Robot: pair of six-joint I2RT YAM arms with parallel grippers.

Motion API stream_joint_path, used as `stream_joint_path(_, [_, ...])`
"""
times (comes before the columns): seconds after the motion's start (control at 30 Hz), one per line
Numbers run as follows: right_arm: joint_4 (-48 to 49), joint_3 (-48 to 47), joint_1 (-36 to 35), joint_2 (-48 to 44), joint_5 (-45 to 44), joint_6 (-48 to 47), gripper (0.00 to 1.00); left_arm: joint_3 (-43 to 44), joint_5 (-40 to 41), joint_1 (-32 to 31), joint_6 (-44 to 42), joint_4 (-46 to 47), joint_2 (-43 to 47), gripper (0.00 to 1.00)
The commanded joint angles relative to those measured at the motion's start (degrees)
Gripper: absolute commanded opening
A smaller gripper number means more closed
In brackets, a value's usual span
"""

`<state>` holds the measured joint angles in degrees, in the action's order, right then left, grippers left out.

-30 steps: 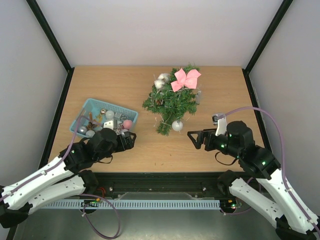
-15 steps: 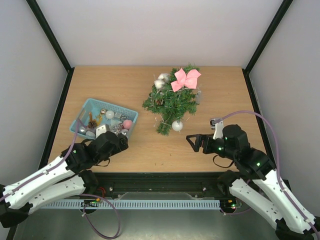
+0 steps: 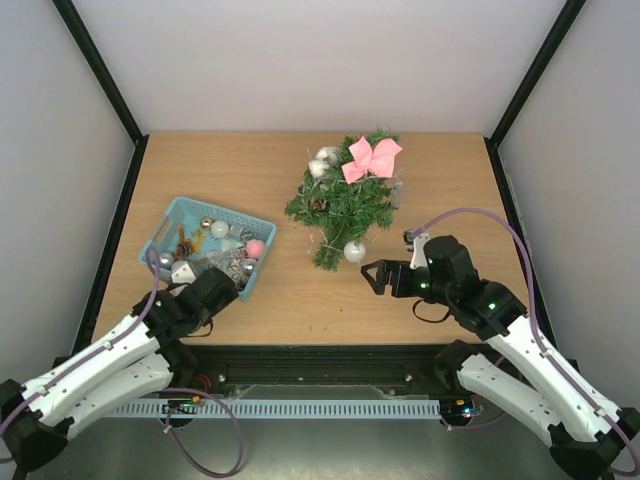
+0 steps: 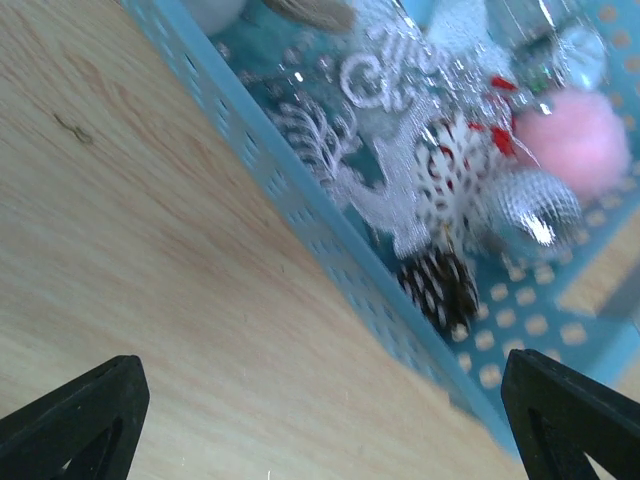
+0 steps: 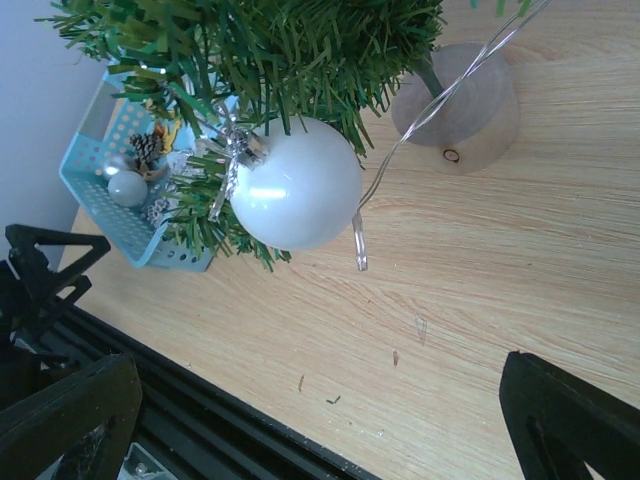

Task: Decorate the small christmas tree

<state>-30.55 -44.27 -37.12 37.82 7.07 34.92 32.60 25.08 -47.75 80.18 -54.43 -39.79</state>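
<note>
Table: a light wooden top (image 3: 200, 170) is seen, with the grain run from left to right.
Back wall: a plain white panel (image 3: 320, 60) is set behind the far edge of the table.
Side walls: a left wall (image 3: 50, 200) and a right wall (image 3: 590, 180), both plain and pale, are set along the table's 2 sides.
Frame: 2 black posts (image 3: 98, 68) are slanted up from the far corners, and a black strip (image 3: 115, 225) is run along each side of the top.
Near edge: a black rail (image 3: 320, 365) is fixed below the top, with a white slotted strip (image 3: 320, 408) in front of it.
Floor: a grey surface (image 3: 330, 450) is shown at the bottom.
Light: the scene is evenly and softly lit; only faint shadows are cast on the wood.
</note>
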Motion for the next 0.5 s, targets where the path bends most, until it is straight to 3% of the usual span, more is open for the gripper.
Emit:
stream_joint_path(0.0, [2.4,0.3,0.2,1.5,-1.0,-0.4,1.00,-2.7,-5.6,11.0,-10.5,13.0,-2.6,0.99])
stream_joint_path(0.2, [1.2,0.8,0.2,0.0,-6.1,2.8,0.95,-2.5,-13.8,26.3,-23.1,26.4,-14.0,0.97])
stream_joint_path(0.3, [-0.6,0.8,0.2,-1.4,-10.2,4.5,0.92,-1.6,-15.6,29.3,-25.5,32.4,-18.8,0.90])
stream_joint_path(0.47, [-3.2,0.9,0.2,-4.2,-15.0,7.2,0.91,1.4,-17.7,31.1,-26.6,40.5,-27.3,0.88])
